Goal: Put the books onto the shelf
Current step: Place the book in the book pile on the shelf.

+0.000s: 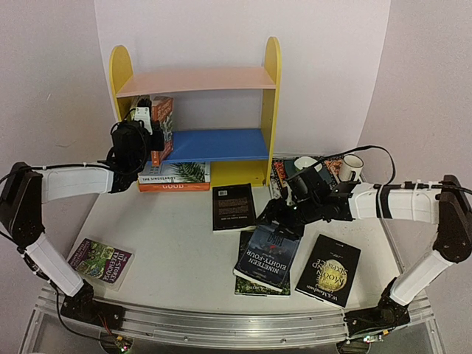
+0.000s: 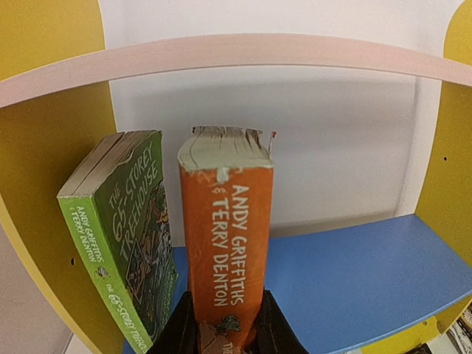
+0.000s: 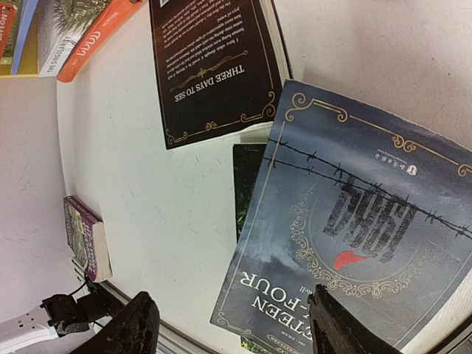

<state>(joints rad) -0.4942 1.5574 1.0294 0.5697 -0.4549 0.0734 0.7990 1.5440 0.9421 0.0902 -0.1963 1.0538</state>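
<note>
The shelf stands at the back with yellow sides, a pink top board and a blue middle board. My left gripper is shut on the foot of an orange book, which is upright at the left end of the blue board. Beside it a green book leans against the left panel. My right gripper hangs open just above the far end of the grey-blue Nineteen Eighty-Four book, holding nothing. A black book lies flat beside it.
A white palm-leaf book on an orange one lies at the shelf's foot. A purple floral book lies at front left and a dark moon-cover book at front right. A green book lies under Nineteen Eighty-Four. Mugs stand at back right.
</note>
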